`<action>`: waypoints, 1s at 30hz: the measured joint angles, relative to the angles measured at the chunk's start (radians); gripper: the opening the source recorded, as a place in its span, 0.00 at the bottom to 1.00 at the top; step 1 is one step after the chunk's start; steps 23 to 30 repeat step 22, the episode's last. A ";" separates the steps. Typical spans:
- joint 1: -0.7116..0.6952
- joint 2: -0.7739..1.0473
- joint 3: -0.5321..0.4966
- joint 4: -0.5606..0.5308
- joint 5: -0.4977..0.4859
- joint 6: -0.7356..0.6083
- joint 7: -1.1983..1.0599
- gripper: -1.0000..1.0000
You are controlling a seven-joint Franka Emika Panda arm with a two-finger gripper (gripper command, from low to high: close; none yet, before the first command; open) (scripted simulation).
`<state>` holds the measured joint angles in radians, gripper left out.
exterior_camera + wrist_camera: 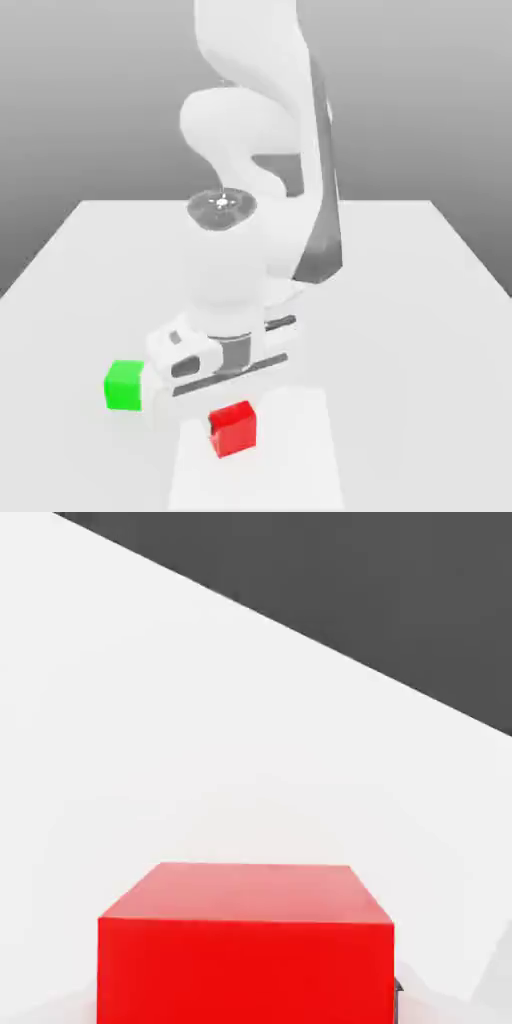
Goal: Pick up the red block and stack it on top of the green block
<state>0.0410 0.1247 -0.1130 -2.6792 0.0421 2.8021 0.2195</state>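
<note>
Two blocks, well apart: red block between claw's fingers, held off worktop, green block on worktop toward exterior view's left. Claw grip state: holding red block. Risk: carried block clipping green.

You have the red block between the gripper's fingers, above the table; the green block stands apart toward the exterior view's left, its top unobstructed.

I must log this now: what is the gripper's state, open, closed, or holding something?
Gripper: holding something; it has the red block between its fingers, off the table, beside the green block.
</note>
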 joint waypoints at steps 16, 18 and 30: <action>-0.300 -0.169 -0.178 -0.170 -0.063 0.005 0.109 0.00; -0.307 -0.100 -0.159 -0.168 -0.003 0.069 0.066 0.00; -0.316 -0.072 -0.144 -0.168 0.020 0.095 0.051 1.00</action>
